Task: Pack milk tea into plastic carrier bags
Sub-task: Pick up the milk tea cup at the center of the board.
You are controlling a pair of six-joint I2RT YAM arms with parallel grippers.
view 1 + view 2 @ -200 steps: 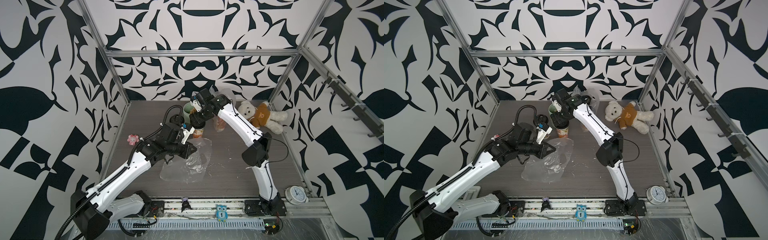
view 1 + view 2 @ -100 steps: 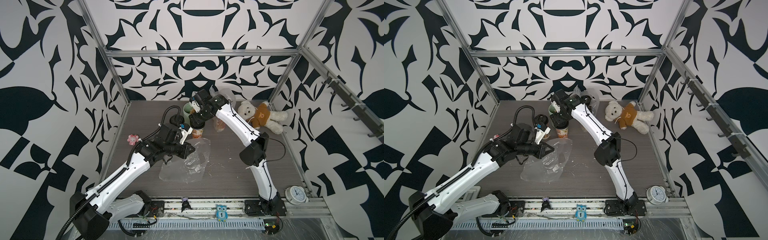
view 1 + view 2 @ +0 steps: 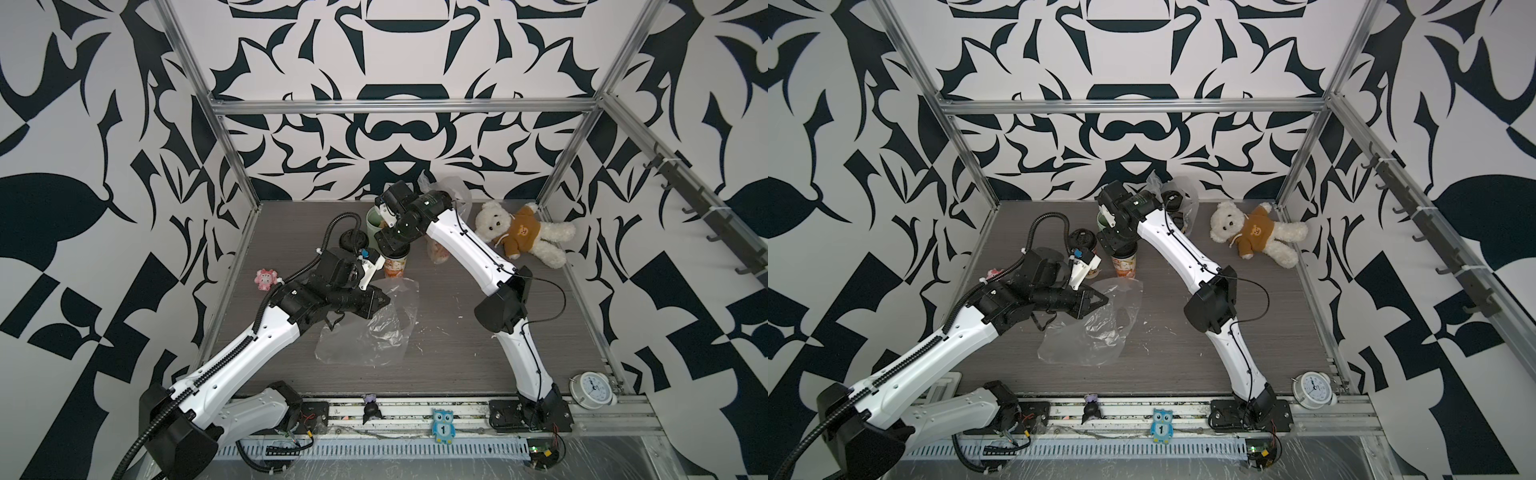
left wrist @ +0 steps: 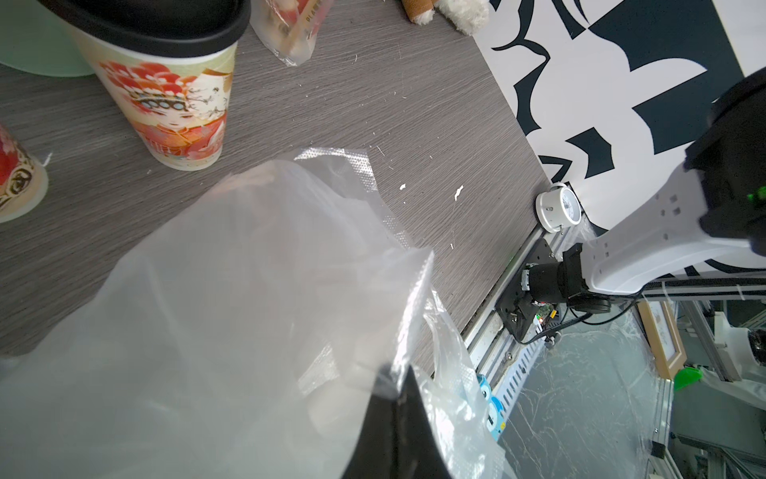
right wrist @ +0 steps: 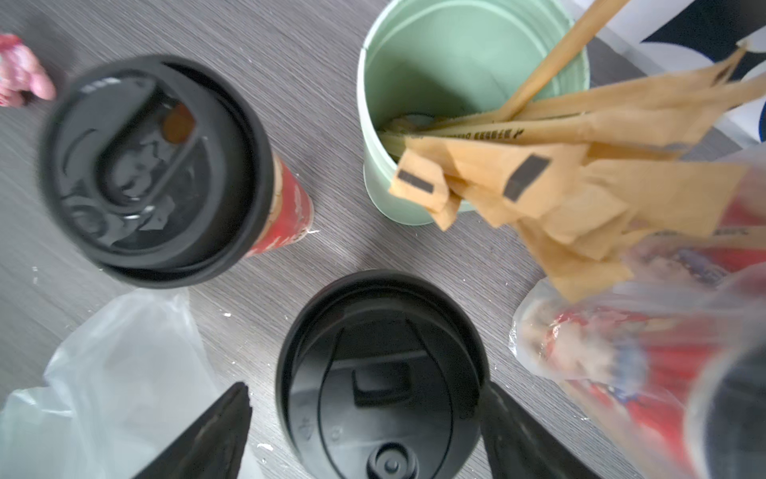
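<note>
Overhead, grey tabletop (image 3: 457,365), b/w walls (image 3: 395,137); L hand (image 3: 385,301) pinches bag (image 3: 365,336), R hand (image 5: 367,398) spread

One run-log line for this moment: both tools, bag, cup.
left tool: shut on carrier bag | right tool: open, either side of cream cup | cup: upright, not bagged

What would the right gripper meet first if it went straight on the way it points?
Probably the black lid of the cream milk tea cup under the right gripper; its open fingers flank that lid, height unclear.
</note>
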